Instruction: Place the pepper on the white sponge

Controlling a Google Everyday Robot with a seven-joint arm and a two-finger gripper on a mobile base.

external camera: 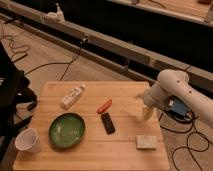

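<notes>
While the pepper (104, 105) is lying free on the wooden worktop (90, 156), the hand (146, 114) is hanging at the end of the white arm (170, 85), pointing down over the right part of the worktop. The hand is standing wide. It is not carrying the pepper, so the pick-up step is judged not yet done.

The relation governing the coming move is as follows. The pepper is lying to the picture-left of the hand, near the middle of the worktop and at roughly the same depth, with bare wood between the two. Its long axis is running diagonally, from the nearer left end to the farther right end. A grasp will probably be calling for the hand to close across this axis, not along it.

The dark rectangular block (107, 123) is lying just beside the pepper on its near side. Whether the two are touching cannot be told. This neighbour is posing the main risk of a mistaken or obstructed grasp.

The white sponge (146, 142) is resting flat near the front right corner, on the near side of the hand and well apart from the pepper.

The white bottle (73, 96), green bowl (67, 130) and white cup (28, 141) are occupying the left part, away from the expected path.
</notes>
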